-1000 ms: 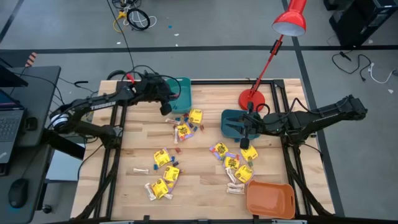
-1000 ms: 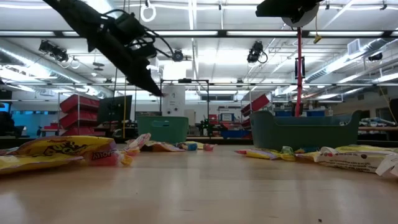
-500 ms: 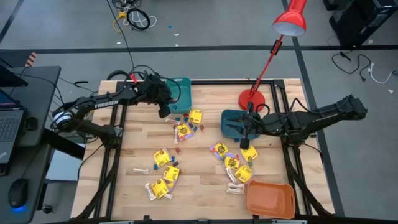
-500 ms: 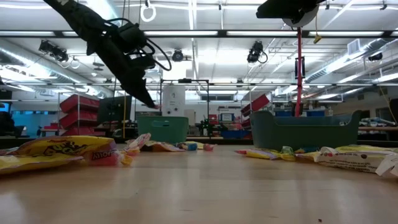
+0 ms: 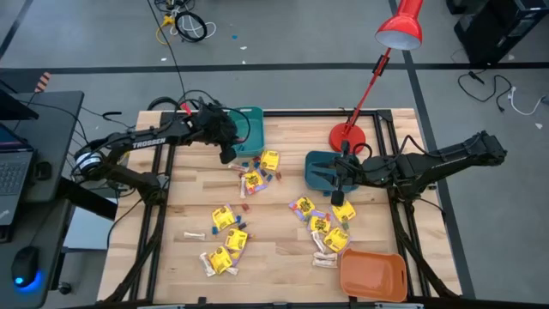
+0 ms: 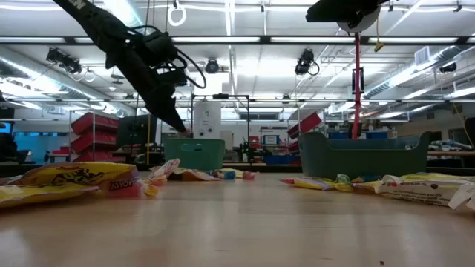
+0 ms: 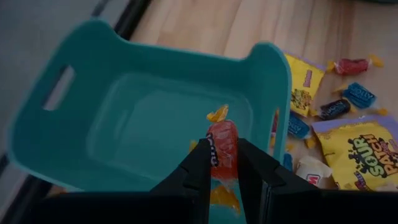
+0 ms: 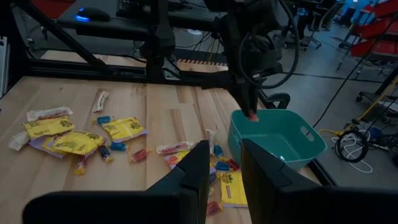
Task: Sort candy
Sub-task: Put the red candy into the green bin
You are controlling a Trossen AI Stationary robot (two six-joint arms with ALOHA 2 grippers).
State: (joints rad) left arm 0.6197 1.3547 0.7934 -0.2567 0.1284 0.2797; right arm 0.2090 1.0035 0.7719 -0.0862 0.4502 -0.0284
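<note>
The left gripper [image 7: 225, 163] pinches a small red wrapped candy [image 7: 222, 147] above the light teal plastic bin [image 7: 118, 134], which holds only an orange piece or two. The right gripper [image 8: 221, 163], slightly parted and empty, hovers over the dark teal bin [image 5: 323, 167]. Most yellow packets [image 5: 268, 160] and small sweets lie unsorted on the wooden counter [image 5: 283, 249]; sorting looks barely begun.

The orange bin [image 5: 372, 274] is just above the high view's bottom edge. Print on the small blue candies [image 5: 244, 165] is too small to read.

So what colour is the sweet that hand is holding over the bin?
Red-orange wrapped sweet, clearest in the left wrist view.
</note>
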